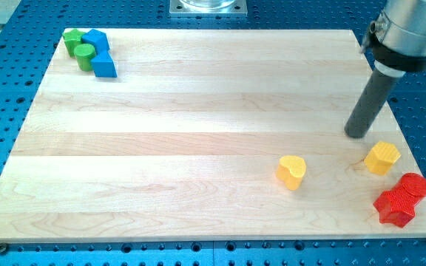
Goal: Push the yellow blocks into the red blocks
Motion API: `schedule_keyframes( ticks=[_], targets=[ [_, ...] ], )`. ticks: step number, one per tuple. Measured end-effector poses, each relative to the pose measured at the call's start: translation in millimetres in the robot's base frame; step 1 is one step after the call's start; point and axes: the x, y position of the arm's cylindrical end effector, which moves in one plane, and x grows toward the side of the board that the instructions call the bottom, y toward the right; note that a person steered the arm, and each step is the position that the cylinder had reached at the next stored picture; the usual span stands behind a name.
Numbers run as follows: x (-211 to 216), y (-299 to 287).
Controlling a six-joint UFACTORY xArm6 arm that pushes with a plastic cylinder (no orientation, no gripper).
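My tip (357, 134) rests on the wooden board at the view's right. A yellow hexagonal block (382, 157) lies just below and to the right of the tip, a small gap apart. A yellow heart-shaped block (292, 171) lies further left, below the tip's level. Two red blocks sit touching at the view's bottom right: a red round block (414, 185) and a red star-shaped block (396, 207) just below it. The yellow hexagonal block is a little above the red ones, not touching them.
At the view's top left is a tight cluster: two green blocks (79, 48) and two blue blocks (100, 55). The wooden board (198, 148) lies on a blue perforated table; its right edge runs close to the red blocks.
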Motion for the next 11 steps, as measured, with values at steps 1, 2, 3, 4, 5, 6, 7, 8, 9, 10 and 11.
schedule_keyframes(
  ticks=[1,2,3,4,5,6,7,8,9,10,11],
  targets=[
    [10,8],
    [23,15],
    [37,15],
    [65,15],
    [65,15],
    [29,-46],
    [-14,-125],
    [2,-176],
    [43,-164],
    [43,-131],
    [48,-130]
  ],
)
